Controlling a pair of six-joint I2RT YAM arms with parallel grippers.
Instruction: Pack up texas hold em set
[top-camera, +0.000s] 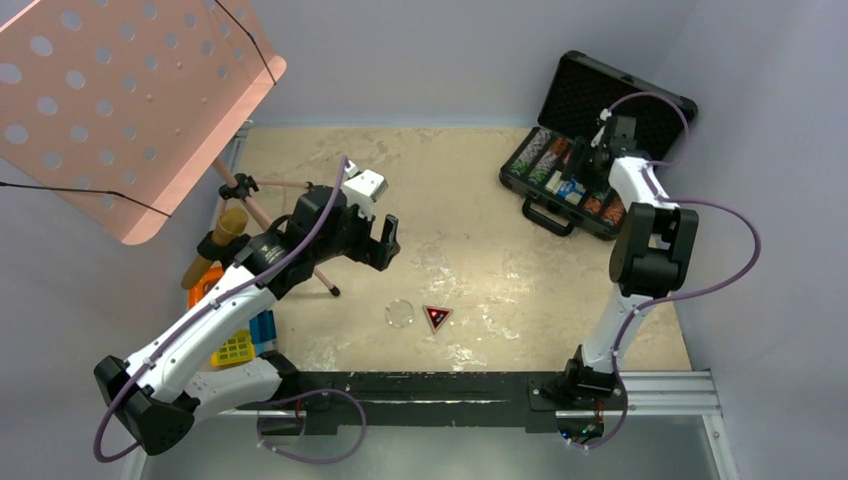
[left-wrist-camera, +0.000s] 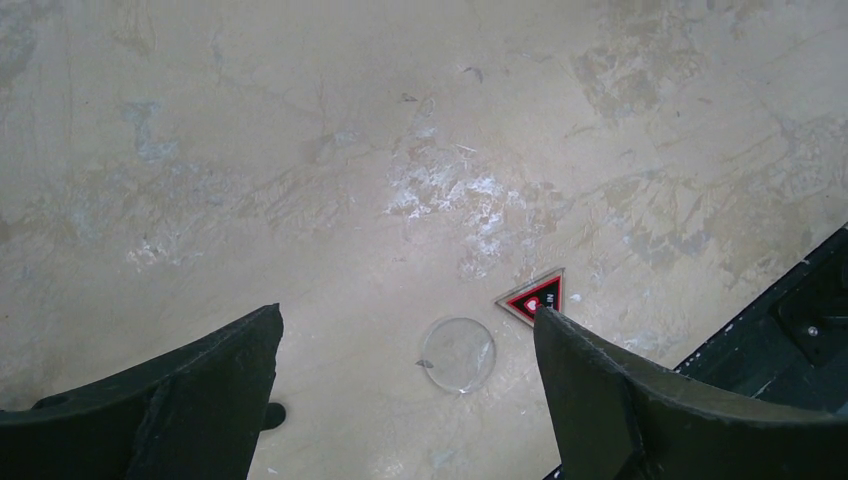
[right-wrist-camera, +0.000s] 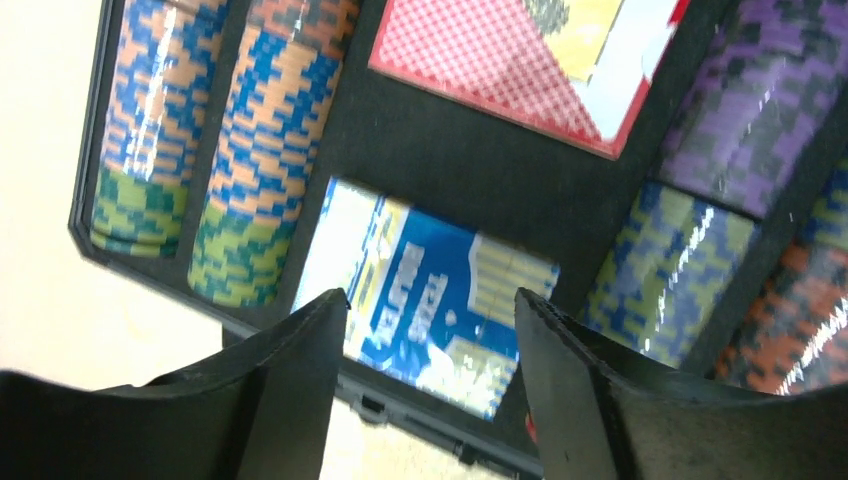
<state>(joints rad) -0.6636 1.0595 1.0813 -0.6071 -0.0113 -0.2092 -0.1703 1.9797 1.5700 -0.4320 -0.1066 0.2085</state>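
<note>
The black briefcase (top-camera: 545, 212) lies open at the far right, its lid up, with rows of coloured chips (top-camera: 540, 155). My right gripper (top-camera: 585, 165) hovers open and empty over it. In the right wrist view the blue and white deck (right-wrist-camera: 430, 290) sits in its slot below the jaws, the red deck (right-wrist-camera: 500, 60) lies beyond, and chip rows (right-wrist-camera: 265, 150) lie beside. A clear round button (top-camera: 400, 314) and a dark triangular marker (top-camera: 437, 317) lie on the table. My left gripper (top-camera: 385, 243) is open above them; both show in its view, the button (left-wrist-camera: 458, 353) and the marker (left-wrist-camera: 535, 296).
A pink perforated music stand (top-camera: 130, 100) rises at the far left on a tripod (top-camera: 290, 225). Yellow and blue crates (top-camera: 240, 340) and orange items sit under my left arm. A black rail (top-camera: 420, 385) runs along the near edge.
</note>
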